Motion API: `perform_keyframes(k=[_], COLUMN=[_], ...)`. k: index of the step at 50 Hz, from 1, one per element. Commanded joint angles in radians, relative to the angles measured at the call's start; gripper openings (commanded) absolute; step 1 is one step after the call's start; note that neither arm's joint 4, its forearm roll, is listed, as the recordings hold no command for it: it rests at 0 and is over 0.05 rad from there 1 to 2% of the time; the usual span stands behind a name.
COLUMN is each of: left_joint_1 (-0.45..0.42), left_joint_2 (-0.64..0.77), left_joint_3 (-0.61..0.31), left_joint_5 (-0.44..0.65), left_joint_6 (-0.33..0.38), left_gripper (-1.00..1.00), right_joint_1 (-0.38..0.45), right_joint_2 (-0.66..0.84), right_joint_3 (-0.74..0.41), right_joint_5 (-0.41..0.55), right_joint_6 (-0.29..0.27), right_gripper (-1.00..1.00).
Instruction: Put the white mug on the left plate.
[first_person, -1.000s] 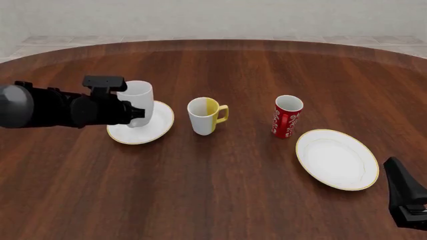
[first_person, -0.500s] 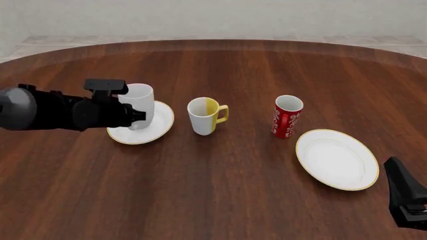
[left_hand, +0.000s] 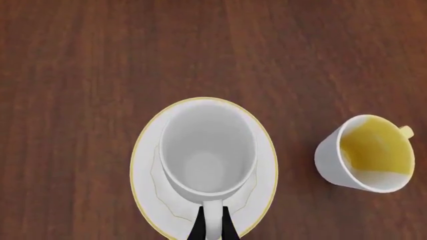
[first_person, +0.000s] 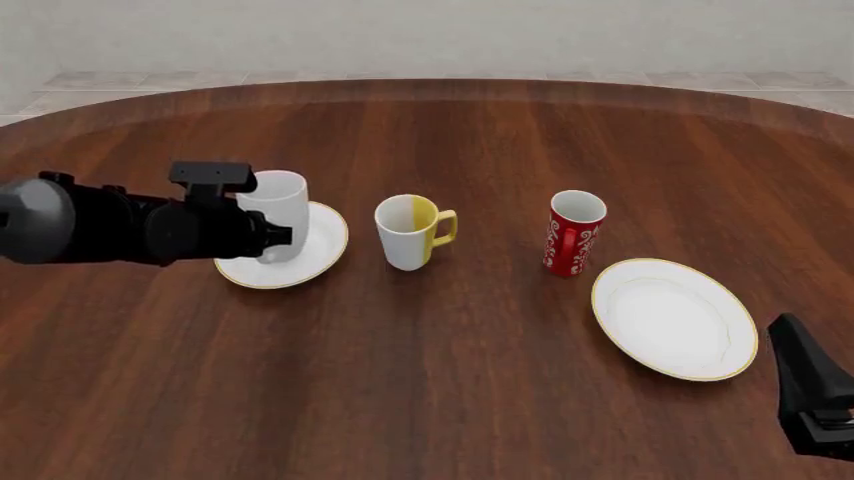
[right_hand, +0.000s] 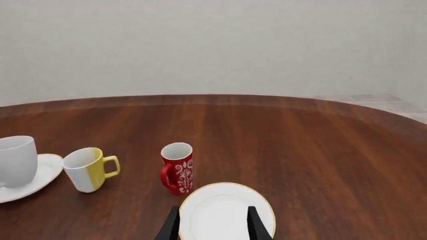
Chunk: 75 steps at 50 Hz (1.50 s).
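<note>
Your left gripper (first_person: 274, 236) is clamped on the handle of the white mug (first_person: 278, 212), which stands upright directly ahead of your fingers (left_hand: 197, 229), its base on or just above the left plate (first_person: 315, 252). The mug's long axis is vertical and its handle points back toward your wrist, so letting go and backing straight off looks like the coming move. Your right gripper (right_hand: 213, 227) is well apart, jaws open, above the other plate (right_hand: 227, 212). No writing or brand is readable anywhere.
</note>
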Motion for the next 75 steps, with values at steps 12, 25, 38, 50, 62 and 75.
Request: perform_keyframes(k=[12,25,38,50,62,75], left_joint_1=[-0.002,-0.001,0.003,-0.003,0.003,0.006], left_joint_2=[0.009,0.009,0.008,0.008,0.007,0.012], left_joint_3=[0.008,0.009,0.012,0.018,0.014,0.005], left_joint_5=[-0.014,-0.014,-0.010,-0.017,-0.012,-0.003], left_joint_6=[0.008,0.012,0.013,0.019,0.010,0.008], left_gripper=[-1.00,-1.00,-1.00,-1.00,-1.00,1.00], right_joint_1=[-0.001,-0.002,-0.001,0.000,0.000,0.000], right_joint_2=[-0.001,0.000,0.000,-0.001,0.000,0.000], right_joint_3=[0.000,0.000,0.000,0.000,0.000,0.000], right_joint_5=[-0.001,-0.002,-0.001,-0.001,-0.001,-0.001], right_joint_6=[0.002,0.003,0.001,-0.001,0.000,-0.001], right_gripper=[1.00,1.00,1.00,1.00,1.00,1.00])
